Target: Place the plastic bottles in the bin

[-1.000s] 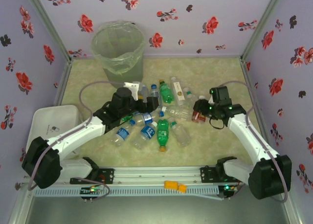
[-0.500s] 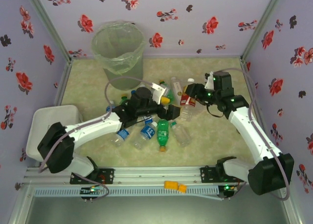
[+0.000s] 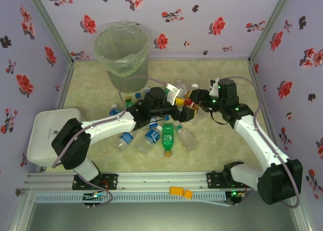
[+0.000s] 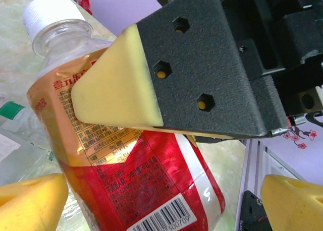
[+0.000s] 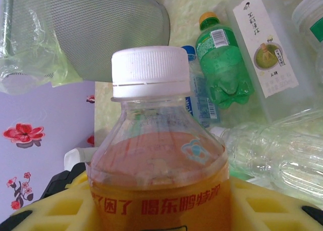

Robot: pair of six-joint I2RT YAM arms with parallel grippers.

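Handoff, I reckon: right claw (image 3: 196, 100) pinches the red-labelled bottle (image 5: 159, 155), sitting between the tips of the spread left claw (image 4: 161, 206). Clamp left mid-label before right releases; bin (image 3: 122, 49) is far left of it.

Crowded centre, open far side
Loose bottles (image 3: 161, 135) and the held red-labelled bottle (image 4: 151, 175) block mid-counter; bare counter (image 3: 212, 69) lies right of the bin (image 3: 123, 59).

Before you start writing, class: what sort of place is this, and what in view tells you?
Probably a robot test booth: flower-papered panels box in the tabletop, two robot arms are bolted to a rail at its near edge, and plastic bottles lie scattered near a bag-lined bin.
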